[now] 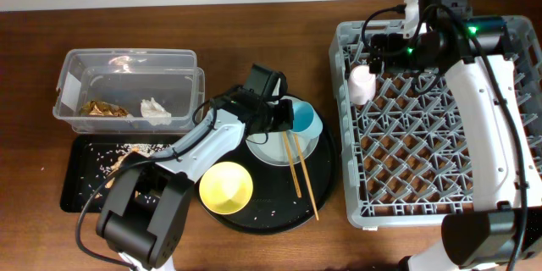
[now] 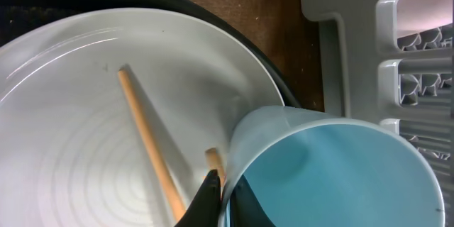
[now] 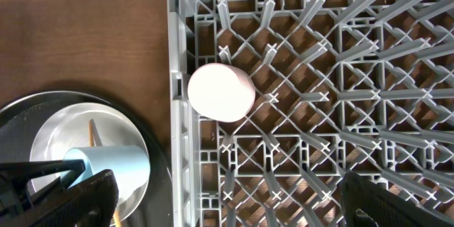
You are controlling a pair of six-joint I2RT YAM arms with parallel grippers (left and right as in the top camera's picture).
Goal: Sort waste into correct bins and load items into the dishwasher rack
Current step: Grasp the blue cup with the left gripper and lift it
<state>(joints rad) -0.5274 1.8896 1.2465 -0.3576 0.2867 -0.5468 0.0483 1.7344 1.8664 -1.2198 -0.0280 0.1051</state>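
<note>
Sorting looks finished, judging by the bins: the wrapper [image 1: 103, 108] and tissue [image 1: 154, 110] lie in the clear box [image 1: 68, 76], and the food scraps [image 1: 127, 151] are strewn in the shallow black tray [image 1: 76, 178] beside it on the desk [image 1: 279, 34]. A few pale grains dot the round tray [image 1: 262, 212].

Loading has barely begun. Only the pink cup [image 3: 221, 92] stands in the rack [image 1: 347, 135], bottom up near its far left corner, with the right jaws spread wide above it and holding nothing. The left jaws pinch the rim of the blue cup [image 2: 333, 170], which is tipped on its side over the plate [image 2: 71, 113]. It is pale outside, bright blue inside, and empty. The plate, chopsticks [image 1: 296, 165] and yellow bowl [image 1: 225, 188] wait on the round tray.
</note>
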